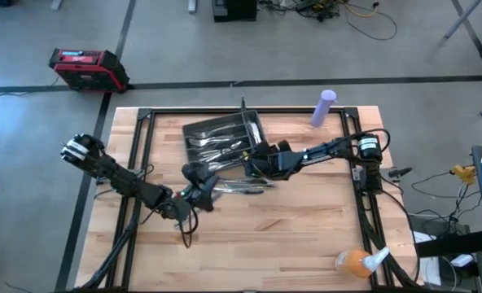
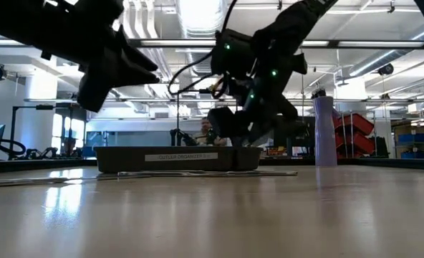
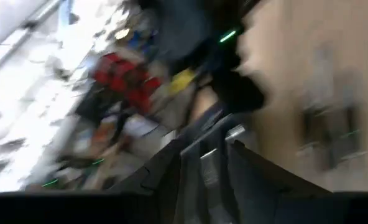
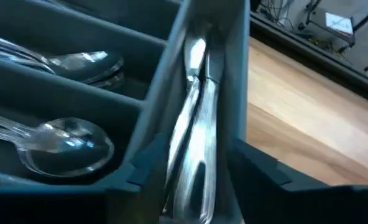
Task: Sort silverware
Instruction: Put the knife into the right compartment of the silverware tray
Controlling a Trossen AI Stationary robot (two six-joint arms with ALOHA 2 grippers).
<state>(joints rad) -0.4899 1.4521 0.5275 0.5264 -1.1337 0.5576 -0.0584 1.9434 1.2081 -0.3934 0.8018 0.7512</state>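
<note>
High view: my right gripper (image 1: 260, 159) sits at the near edge of the tray (image 1: 194, 129), which lies toward the table's far side with silverware (image 1: 216, 140) in its slots. More pieces (image 1: 243, 187) lie loose on the table (image 1: 306, 236) just in front of the tray, beside my left gripper (image 1: 199, 192).

Low view: the tray (image 2: 176, 158) rests flat, my right gripper (image 2: 233, 132) low at its right end, loose pieces (image 2: 198, 173) before it.

Left wrist view: I cannot tell whether my left fingers (image 3: 258, 180) are open or closed.

Right wrist view: my fingers (image 4: 249, 163) are open over the knives in the tray's narrow end slot; spoons (image 4: 69, 140) lie in the next slots
</note>
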